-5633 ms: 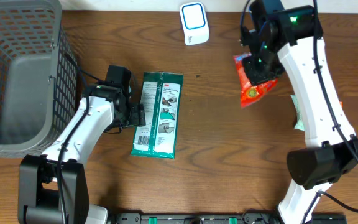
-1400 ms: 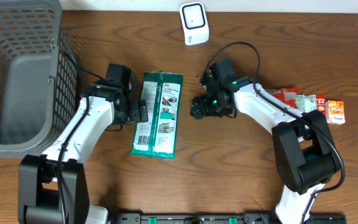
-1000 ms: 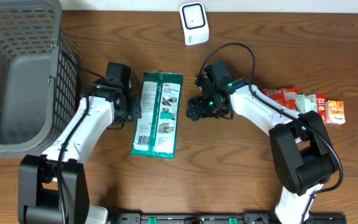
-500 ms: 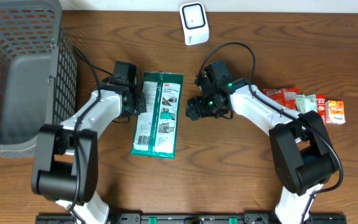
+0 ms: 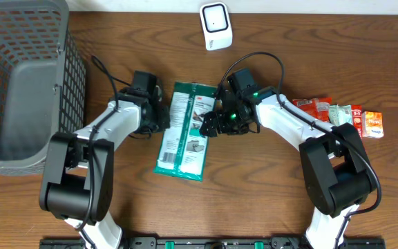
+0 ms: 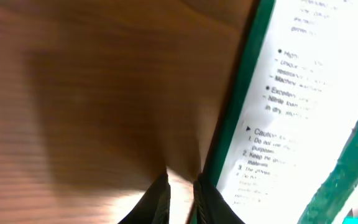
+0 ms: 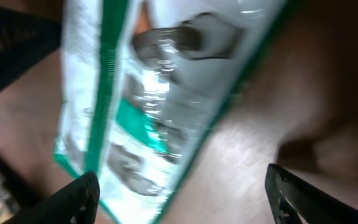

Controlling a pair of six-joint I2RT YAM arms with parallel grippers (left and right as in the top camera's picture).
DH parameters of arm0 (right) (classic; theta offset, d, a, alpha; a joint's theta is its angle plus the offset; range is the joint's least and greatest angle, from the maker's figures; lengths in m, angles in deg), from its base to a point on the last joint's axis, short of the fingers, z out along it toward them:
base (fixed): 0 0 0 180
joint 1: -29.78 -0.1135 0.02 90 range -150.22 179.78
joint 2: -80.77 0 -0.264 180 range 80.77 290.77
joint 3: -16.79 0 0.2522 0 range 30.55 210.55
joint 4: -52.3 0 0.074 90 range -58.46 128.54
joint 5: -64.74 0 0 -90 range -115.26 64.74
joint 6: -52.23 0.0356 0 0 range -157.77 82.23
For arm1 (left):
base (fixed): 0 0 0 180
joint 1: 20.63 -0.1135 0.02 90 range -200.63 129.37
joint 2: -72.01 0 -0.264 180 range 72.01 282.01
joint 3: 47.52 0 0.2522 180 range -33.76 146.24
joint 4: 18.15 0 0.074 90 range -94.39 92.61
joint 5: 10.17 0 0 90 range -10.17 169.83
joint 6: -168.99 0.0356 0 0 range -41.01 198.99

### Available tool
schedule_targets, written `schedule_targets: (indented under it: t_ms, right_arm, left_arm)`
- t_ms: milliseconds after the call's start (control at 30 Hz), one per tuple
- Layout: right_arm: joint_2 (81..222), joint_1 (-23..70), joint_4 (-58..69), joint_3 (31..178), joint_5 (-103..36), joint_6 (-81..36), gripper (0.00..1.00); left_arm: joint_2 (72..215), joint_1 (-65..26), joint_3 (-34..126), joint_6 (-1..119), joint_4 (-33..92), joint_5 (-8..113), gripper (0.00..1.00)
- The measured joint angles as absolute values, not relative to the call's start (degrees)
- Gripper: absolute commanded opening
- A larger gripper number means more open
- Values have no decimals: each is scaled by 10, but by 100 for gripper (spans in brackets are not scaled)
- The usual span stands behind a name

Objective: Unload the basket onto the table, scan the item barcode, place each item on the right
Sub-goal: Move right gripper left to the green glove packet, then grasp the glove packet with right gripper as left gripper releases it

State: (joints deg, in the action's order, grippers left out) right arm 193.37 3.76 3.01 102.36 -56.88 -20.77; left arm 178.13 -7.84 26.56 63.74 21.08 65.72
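Packet [image 5: 184,131], green and white, is seen lying flat on the table [image 5: 254,187] between the arms. The right gripper [image 5: 209,126] is spread wide at its right edge. The left gripper [image 5: 160,115] is nearly closed.

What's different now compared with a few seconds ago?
The green package slid right and tilted. The left gripper moved to its left edge; the right gripper, rid of its red packet, came to its right edge, open. The basket and scanner stayed put.
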Motion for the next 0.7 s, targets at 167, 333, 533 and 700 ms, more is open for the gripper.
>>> schedule_targets:
  t_ms: [167,333,533,700]
  right_arm:
    - [1934,39,-3,1021,-594,-203,83]
    - [1932,47,10,987,-616,-202,82]
    - [1921,52,119,929,-679,-194,60]
    - [1923,52,172,894,-707,-184,43]
  left_arm:
    - [1777,-44,257,637,211,636,17]
    - [1777,-22,256,637,211,628,17]
    - [1777,-20,254,636,210,621,17]
    - [1775,-20,252,630,208,620,17]
